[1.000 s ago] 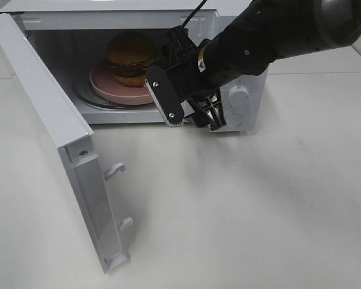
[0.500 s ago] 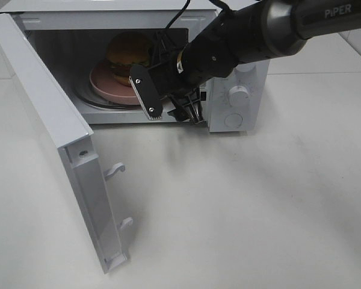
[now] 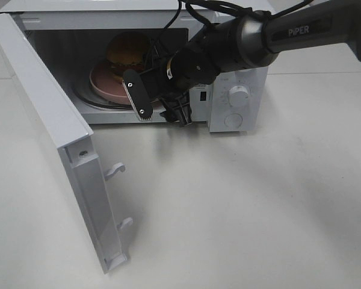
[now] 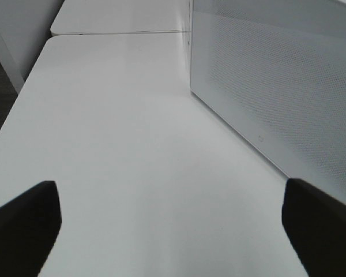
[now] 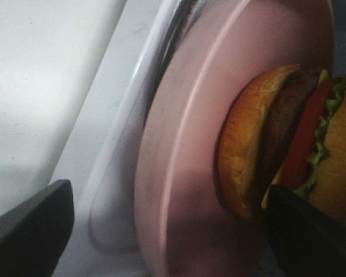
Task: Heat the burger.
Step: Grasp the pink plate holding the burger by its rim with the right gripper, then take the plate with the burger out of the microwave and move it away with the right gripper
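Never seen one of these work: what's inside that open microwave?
Inside the microwave a burger sits on a pink plate, over a glass turntable. The right tool, open at the doorway, covers the cavity's right part.

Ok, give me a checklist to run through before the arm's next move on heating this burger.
1. Burger sits on the pink plate inside the microwave: ok.
2. Plate rests on the glass turntable: ok.
3. Right gripper open and holding nothing: ok.
4. Right gripper clear of the microwave opening: not ok, it hangs at the front edge of the cavity.
5. Microwave door shut for heating: not ok, it stands wide open.
6. Left gripper open and empty over the table beside the door's outer face: ok.
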